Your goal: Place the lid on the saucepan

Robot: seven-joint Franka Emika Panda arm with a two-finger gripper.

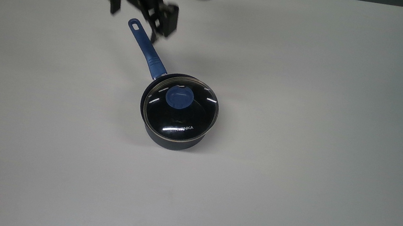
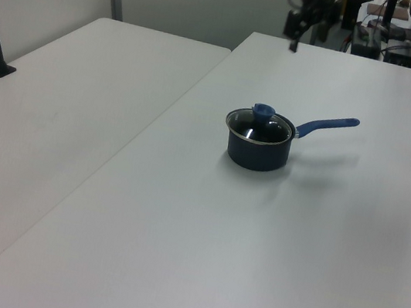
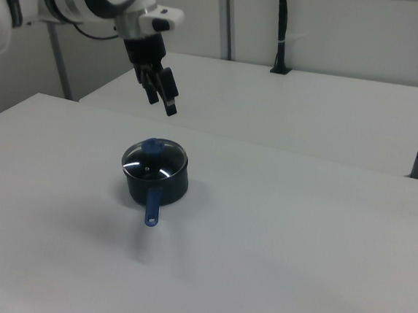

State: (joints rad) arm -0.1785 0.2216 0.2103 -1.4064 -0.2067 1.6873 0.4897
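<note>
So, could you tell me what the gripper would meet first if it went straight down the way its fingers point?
Probably the saucepan's blue handle or the bare table beside it. The open gripper hangs high near the handle's end, so depth is unclear.

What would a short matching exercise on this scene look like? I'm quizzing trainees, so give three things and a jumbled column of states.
Things:
1. lid
2. pincer
3. saucepan

States:
A. raised above the table, open, holding nothing
B. standing on the white table, blue handle sticking out
C. resting on the pot's rim, blue knob up

Pairs: 1-C, 2-A, 3-B
</note>
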